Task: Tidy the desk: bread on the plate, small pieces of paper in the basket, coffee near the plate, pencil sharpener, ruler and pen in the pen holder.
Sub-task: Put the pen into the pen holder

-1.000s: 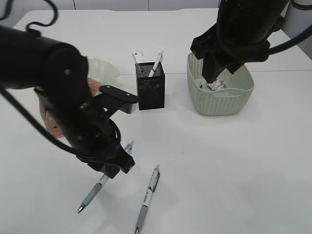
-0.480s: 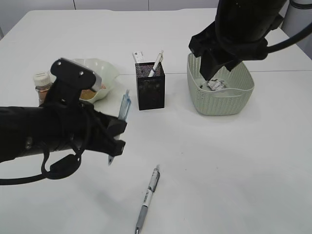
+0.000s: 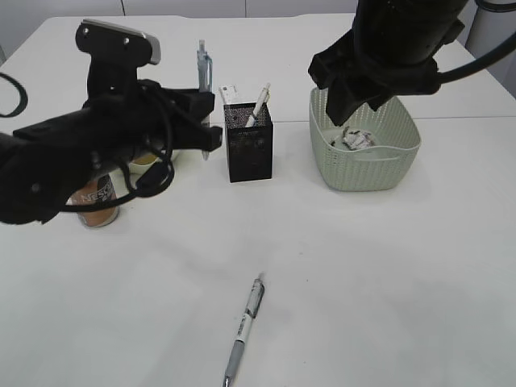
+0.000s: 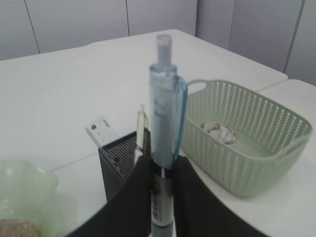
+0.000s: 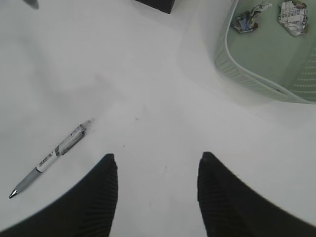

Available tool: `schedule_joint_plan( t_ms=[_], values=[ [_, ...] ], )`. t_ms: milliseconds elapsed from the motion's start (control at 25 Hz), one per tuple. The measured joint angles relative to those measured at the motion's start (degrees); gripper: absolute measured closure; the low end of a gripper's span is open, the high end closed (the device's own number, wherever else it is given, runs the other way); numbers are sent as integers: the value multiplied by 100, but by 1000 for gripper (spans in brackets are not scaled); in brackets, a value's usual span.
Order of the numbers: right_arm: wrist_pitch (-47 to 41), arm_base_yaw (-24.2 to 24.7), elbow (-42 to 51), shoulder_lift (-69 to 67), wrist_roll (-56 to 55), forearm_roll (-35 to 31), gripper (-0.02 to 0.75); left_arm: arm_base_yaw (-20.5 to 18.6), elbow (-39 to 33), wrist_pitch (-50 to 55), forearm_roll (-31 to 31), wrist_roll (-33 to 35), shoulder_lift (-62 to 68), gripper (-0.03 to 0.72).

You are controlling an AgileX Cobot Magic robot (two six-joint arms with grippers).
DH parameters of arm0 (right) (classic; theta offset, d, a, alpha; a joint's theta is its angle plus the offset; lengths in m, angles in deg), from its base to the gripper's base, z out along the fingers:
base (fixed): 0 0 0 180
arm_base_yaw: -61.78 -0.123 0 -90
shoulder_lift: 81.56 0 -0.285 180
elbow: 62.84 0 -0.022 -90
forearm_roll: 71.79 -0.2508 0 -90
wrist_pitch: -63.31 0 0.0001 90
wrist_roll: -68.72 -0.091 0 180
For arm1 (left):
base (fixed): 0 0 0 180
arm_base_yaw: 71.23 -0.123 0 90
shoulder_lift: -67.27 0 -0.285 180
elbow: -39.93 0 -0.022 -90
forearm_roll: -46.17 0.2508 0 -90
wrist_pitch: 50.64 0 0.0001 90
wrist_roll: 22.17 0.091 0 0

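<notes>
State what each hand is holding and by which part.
The left hand holds a light-blue pen upright, pinched low on its barrel, clicker end up. The right hand is open and holds nothing.

Exterior view: left arm covers most of the plate (image 3: pixel 145 165) and the top of the coffee (image 3: pixel 95 201); bread barely visible. Left tool (image 3: pixel 205 137) mostly merged with dark arm; only the blue pen (image 3: pixel 202 68) upper half shows clear. Right tool fingers visible in front of the basket (image 3: pixel 367 153) opening. Grey pen (image 3: pixel 245 329) tip cut at the bottom edge. Pen holder (image 3: pixel 248 145) contents partly hidden; card lettering too small to read. Left wrist view: plate (image 4: pixel 22 190) blurred, cropped.
</notes>
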Motion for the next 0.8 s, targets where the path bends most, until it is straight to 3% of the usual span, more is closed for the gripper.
schedule_joint_plan(
  t_ms=[400,800],
  values=[
    [141,0,0,0,14,152,353,-254,2116,319,125,11,1295,621],
    [211,0,0,0,22,238,354,-367,3449,826,141,11,2555,620]
  ],
)
